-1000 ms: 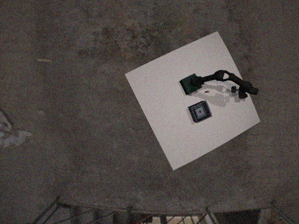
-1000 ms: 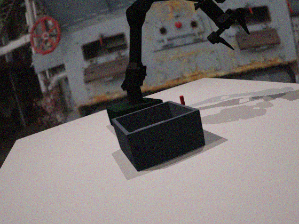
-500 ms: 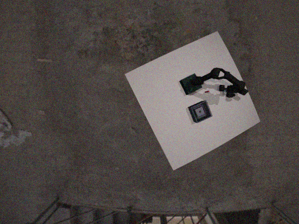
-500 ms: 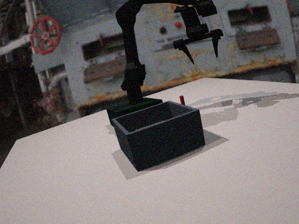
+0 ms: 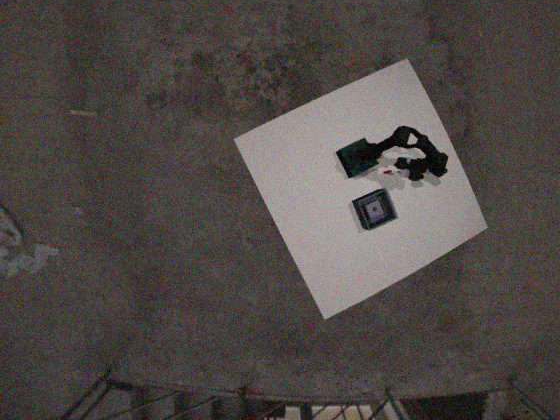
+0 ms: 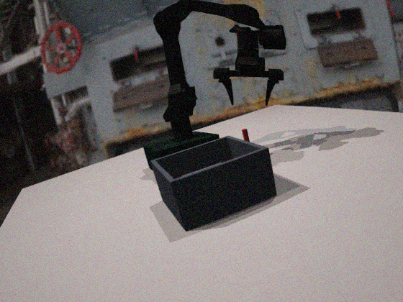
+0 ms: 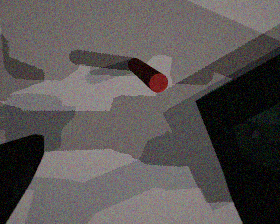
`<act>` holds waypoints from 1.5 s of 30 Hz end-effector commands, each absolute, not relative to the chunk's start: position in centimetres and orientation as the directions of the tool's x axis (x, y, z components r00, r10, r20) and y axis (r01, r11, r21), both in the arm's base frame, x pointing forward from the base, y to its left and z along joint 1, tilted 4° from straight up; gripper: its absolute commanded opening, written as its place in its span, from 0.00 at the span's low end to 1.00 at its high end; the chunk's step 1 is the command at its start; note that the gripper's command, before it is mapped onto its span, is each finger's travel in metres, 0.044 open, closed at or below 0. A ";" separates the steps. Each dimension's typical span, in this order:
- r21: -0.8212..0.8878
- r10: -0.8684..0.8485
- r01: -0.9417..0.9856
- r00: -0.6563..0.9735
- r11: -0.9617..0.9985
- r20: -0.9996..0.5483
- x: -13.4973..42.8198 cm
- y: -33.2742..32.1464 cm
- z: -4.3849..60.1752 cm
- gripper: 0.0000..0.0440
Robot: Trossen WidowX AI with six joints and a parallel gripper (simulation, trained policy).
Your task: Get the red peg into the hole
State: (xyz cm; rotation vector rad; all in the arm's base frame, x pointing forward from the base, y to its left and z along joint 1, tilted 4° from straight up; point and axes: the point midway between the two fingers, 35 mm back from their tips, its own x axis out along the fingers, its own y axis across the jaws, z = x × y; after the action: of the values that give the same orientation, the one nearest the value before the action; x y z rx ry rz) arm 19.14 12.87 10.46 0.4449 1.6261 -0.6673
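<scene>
The red peg (image 5: 388, 171) (image 6: 245, 135) (image 7: 158, 82) stands upright on the table, beyond the box in the exterior view; the box's rim hides its lower part there. My gripper (image 6: 249, 104) (image 7: 136, 153) is wide open and empty, pointing down high above the table. In the wrist view the peg's round top lies above the gap between the fingertips, and the right finger blends into the dark base. The open dark box (image 5: 360, 218) (image 6: 223, 192) stands apart from the peg. Its bottom plate (image 5: 379, 213) has a small dark hole, with nothing seen in it.
The arm's dark green base (image 5: 356, 158) (image 6: 180, 143) (image 7: 260, 132) stands close to the peg and the box. The box walls rise high around the plate. Shadows of the arm fall across the white table (image 5: 300, 172) (image 6: 108, 253) around the peg.
</scene>
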 end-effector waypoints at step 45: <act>-0.335 -0.299 0.619 -0.166 0.710 -0.940 17.8 8.9 -2.7 0.00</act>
State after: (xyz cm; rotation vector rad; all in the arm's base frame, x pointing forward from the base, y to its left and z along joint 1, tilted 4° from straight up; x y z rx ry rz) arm 17.42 9.09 -2.86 0.2842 1.5473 -0.8162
